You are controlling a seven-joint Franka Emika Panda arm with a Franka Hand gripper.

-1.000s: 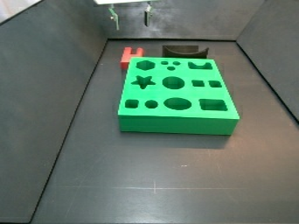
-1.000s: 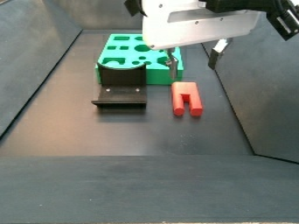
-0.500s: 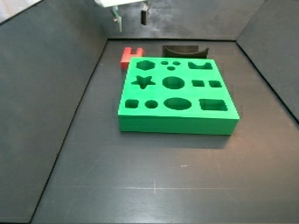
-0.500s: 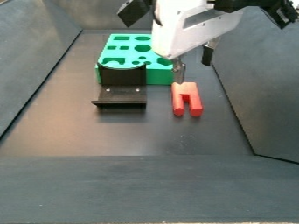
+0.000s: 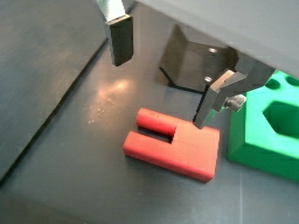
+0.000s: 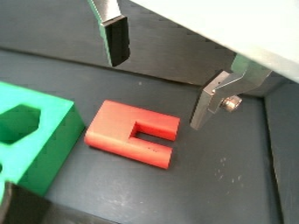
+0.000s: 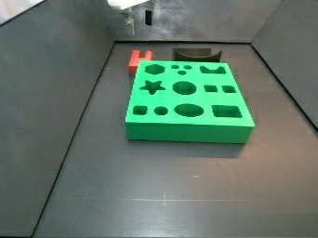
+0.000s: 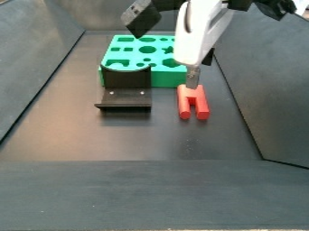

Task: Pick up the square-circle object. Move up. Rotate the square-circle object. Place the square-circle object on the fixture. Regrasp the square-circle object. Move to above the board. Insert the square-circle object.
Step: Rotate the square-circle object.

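Observation:
The square-circle object is a small red block with two prongs. It lies flat on the dark floor in both wrist views (image 5: 176,150) (image 6: 128,134), and in both side views (image 7: 137,61) (image 8: 193,101), close beside the green board (image 7: 187,100) (image 8: 130,52). My gripper (image 5: 167,74) (image 6: 163,74) is open and empty, and hangs above the block with one finger on each side of it. It shows at the upper edge in a side view (image 7: 140,13) and just over the block in a side view (image 8: 196,70). The dark fixture (image 5: 201,63) (image 7: 195,54) (image 8: 125,95) stands close by.
Dark walls enclose the floor on all sides (image 7: 74,102) (image 8: 49,81). The board's edge lies right next to the red block (image 5: 267,131) (image 6: 30,144).
The gripper has turned about its vertical axis, so its fingers line up differently, and it has stayed over the red block. The block, board and fixture have not moved.

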